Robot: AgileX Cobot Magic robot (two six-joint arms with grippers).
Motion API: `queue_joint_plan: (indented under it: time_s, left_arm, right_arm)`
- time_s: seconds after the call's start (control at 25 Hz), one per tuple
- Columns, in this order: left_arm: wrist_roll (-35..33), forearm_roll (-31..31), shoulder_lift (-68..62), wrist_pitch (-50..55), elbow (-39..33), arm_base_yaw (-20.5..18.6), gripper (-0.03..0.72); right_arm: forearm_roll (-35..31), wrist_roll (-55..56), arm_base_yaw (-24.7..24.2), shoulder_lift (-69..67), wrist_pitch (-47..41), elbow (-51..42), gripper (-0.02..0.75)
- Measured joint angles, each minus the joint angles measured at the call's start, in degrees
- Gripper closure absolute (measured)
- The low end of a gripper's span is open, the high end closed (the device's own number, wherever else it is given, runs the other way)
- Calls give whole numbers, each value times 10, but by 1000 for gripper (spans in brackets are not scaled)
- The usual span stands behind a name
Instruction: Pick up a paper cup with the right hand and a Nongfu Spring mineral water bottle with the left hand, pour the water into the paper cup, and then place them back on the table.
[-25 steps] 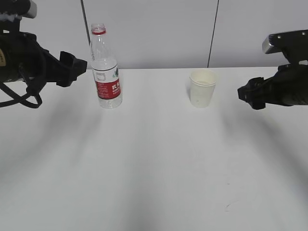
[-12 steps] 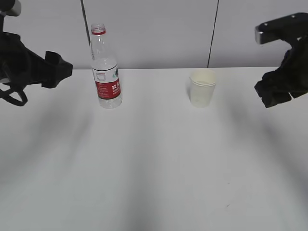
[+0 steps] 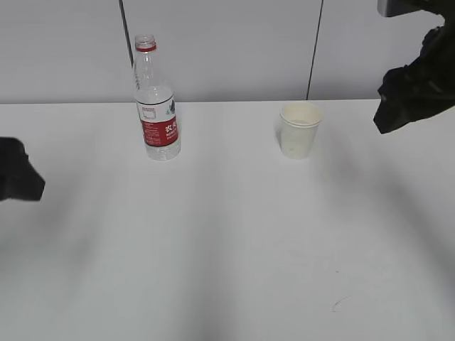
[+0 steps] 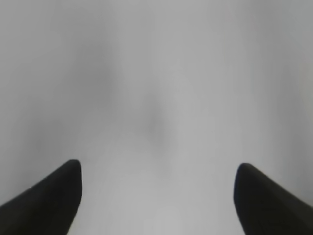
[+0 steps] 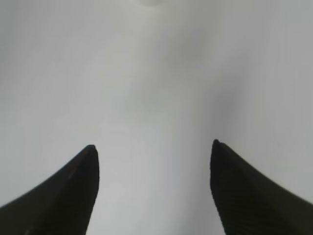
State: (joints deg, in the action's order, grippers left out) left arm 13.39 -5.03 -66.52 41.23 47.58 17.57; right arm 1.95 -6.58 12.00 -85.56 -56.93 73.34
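You have the Nongfu Spring mineral water bottle [image 3: 156,103] standing upright on the table [image 3: 227,241], capless, its red-and-white label facing the exterior camera. Take the bottle as your landmark: the paper cup [image 3: 299,129] stands upright to its right, well apart from it and about level with its base, mouth up.

Your left hand [image 3: 20,179] sits low at the left edge of the exterior view, well to the left of the bottle and nearer the camera, touching nothing. In the left wrist view its two dark fingertips [image 4: 51,198] stand wide apart with only bare white tabletop between them, so it is spread wide and empty.

Your right hand [image 3: 412,85] hangs raised at the far right, beyond the cup from the bottle and higher than the cup's rim, clear of it. In the right wrist view its fingertips [image 5: 63,196] are likewise parted widely over plain table, gripping nothing; a faint pale curve at the top edge is too blurred to identify.
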Motion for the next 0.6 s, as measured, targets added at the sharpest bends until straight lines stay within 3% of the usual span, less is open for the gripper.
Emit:
queue_joint_plan:
  time_s: [0.16, 0.32, 0.6]
  left_arm:
    - [-70, 73, 24, 135, 0, 0, 154]
    - [-113, 81, 48, 243, 0, 0, 175]
    - [-138, 95, 134, 291, 0, 0, 177]
  right_arm:
    - [-19, -5, 0, 25, -40, 0, 212]
    - [-28, -14, 0, 67, -96, -3, 212]
    - [-56, -2, 0, 216, -121, -32, 212]
